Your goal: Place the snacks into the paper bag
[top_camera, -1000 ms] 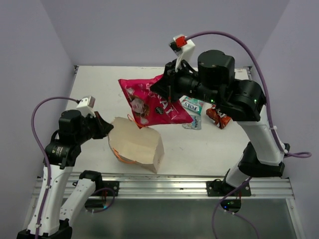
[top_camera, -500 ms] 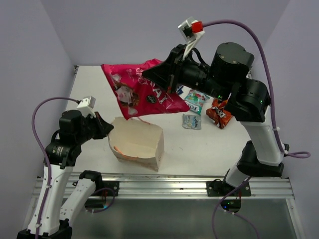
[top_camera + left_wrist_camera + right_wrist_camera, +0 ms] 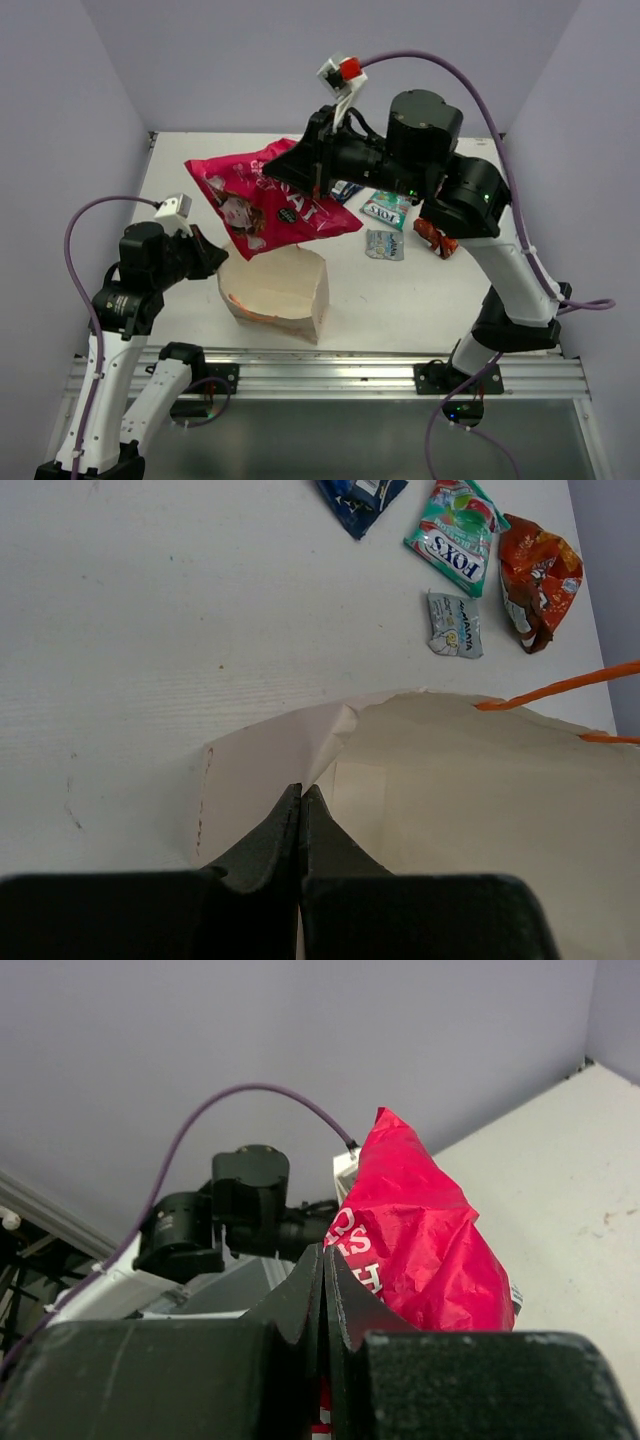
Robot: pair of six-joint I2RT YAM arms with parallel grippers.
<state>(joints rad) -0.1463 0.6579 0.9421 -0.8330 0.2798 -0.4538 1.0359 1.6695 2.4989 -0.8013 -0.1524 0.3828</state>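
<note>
The right gripper [image 3: 308, 172], clamped on the large red-pink snack bag [image 3: 262, 198], holds it just above the open paper bag [image 3: 300, 315], whose rim the left gripper [image 3: 301, 796] pinches tight. No snack shows inside the bag. The blue packet [image 3: 358, 494], FOX'S packet [image 3: 457, 538], silvery packet [image 3: 455, 625] and orange-red packet [image 3: 533, 578] lie on the table [image 3: 420, 290].

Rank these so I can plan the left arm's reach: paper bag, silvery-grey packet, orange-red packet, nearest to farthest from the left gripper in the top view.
1. paper bag, its left rim pinched in the left gripper.
2. silvery-grey packet, lying off to the right.
3. orange-red packet, farther right again.
</note>
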